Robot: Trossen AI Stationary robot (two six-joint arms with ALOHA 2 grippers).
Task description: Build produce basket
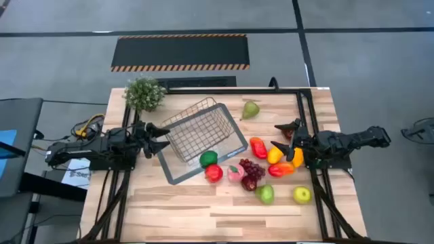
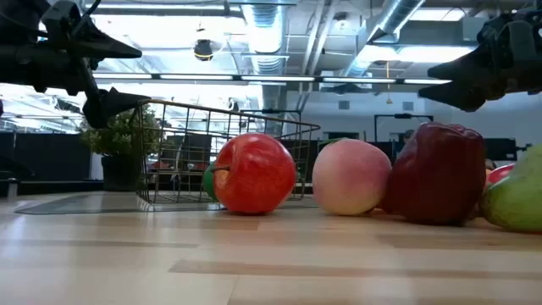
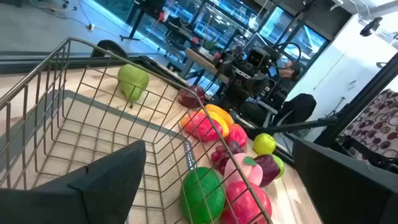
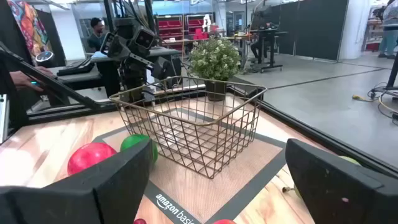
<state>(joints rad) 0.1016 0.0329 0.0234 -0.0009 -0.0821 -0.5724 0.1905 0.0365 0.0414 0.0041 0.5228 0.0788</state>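
Basket [image 1: 203,139] is sitting mid-frame in the high view, with nothing inside yet, so filling seems to be just starting. Fruit [image 1: 252,171] is lying lower right of it. Left gripper [image 1: 157,137] is gaping wide by its left edge; right gripper [image 1: 283,137] is gaping wide over the peppers. Next, one gripper likely needs to be closing on a piece. The right wrist view is showing the empty basket bottom.

The bronze wire basket [image 1: 201,130] sits upright and empty on its grey tray [image 1: 178,171]. Just beside the basket lie a green ball [image 1: 209,158] and red apple [image 1: 213,173]; the remaining produce [image 1: 268,167] clusters nearby, and a green pear [image 1: 250,109] lies apart
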